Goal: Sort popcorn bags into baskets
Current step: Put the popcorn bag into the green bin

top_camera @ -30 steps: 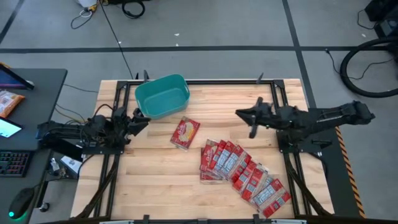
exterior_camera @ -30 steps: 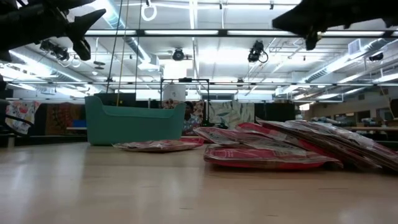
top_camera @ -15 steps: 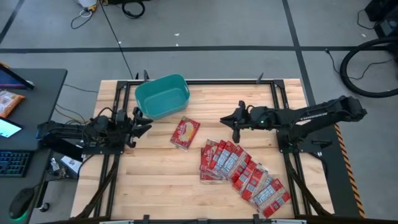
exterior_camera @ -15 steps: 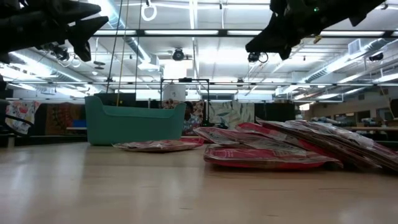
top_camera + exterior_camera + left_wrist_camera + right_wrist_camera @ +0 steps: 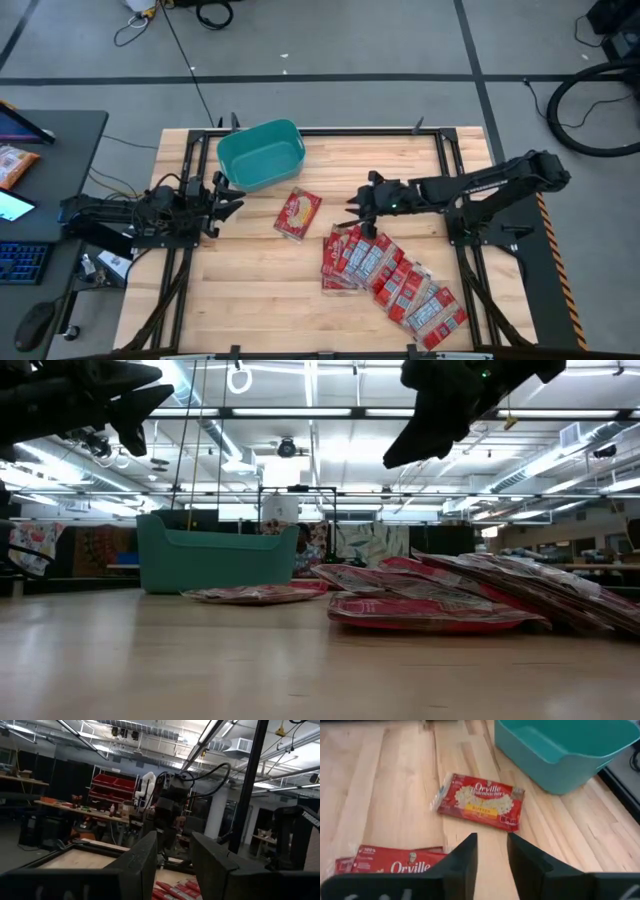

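Note:
The teal tub (image 5: 224,152) stands at the table's far left, also in the right wrist view (image 5: 555,772) and the low view (image 5: 215,560). One red popcorn bag (image 5: 298,213) lies flat just near of it, label up (image 5: 480,800). Several more bags (image 5: 385,275) lie overlapped in a slanting row toward the near right corner (image 5: 430,610). My right gripper (image 5: 357,224) hangs open above the row's far end, tipped down toward the single bag, and touches nothing (image 5: 492,855). My left gripper (image 5: 228,197) waits open at the table's left edge, beside the tub (image 5: 172,865).
Bare wood lies at the table's near left (image 5: 240,290) and far right (image 5: 400,155). Black frame rails (image 5: 450,160) run along the table's sides. A desk (image 5: 40,200) with a keyboard and a phone stands to the left. Cables (image 5: 590,110) lie on the floor beyond.
My right arm has swung from the table's right side toward its left and near side. It has come lower and tipped its fingers down over the far end of the bag row. The bags and the tub have stayed put.

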Controlling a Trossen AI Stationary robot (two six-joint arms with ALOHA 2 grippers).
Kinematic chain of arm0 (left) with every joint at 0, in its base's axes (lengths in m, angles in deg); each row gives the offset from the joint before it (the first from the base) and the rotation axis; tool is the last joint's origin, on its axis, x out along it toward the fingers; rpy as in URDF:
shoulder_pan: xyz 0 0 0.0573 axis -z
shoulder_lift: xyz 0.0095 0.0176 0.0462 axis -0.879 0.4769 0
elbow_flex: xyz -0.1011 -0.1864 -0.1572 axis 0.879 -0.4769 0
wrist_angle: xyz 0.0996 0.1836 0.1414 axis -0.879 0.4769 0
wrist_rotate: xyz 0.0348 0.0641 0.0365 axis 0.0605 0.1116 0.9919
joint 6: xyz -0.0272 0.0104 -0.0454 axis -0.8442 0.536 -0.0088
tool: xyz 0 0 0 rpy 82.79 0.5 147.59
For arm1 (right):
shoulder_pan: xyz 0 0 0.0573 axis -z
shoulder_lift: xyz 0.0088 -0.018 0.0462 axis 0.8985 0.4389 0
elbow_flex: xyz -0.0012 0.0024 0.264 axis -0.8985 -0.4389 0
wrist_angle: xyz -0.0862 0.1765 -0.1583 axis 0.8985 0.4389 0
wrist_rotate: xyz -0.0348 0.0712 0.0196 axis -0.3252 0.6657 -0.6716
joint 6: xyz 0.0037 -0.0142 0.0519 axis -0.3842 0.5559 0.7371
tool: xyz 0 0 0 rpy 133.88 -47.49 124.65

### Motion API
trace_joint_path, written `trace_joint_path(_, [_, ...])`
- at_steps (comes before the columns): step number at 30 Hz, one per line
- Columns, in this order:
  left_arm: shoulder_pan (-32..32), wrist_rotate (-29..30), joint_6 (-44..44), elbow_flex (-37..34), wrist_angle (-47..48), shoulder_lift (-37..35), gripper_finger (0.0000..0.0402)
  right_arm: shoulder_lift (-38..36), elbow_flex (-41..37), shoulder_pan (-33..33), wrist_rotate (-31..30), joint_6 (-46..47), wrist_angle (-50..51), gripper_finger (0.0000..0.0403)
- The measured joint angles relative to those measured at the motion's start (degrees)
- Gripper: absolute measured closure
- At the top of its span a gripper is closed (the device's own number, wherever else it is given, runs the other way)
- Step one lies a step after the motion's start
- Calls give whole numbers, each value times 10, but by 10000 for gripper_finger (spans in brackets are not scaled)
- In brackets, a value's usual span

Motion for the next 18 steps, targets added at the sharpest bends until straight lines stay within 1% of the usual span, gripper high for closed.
trace_joint_path(5, [0, 0, 1, 0, -1, 0, 280, 60, 32, -4, 0, -25, 27, 240])
trace_joint_path(9, [0, 0, 1, 0, -1, 0, 280, 104, 59, -11, 15, -49, 43, 212])
trace_joint_path(13, [0, 0, 2, 0, -1, 0, 280, 148, 109, -19, 74, -64, 114, 201])
trace_joint_path(18, [0, 0, 6, 0, -1, 0, 280, 208, 178, -30, 144, -102, 218, 205])
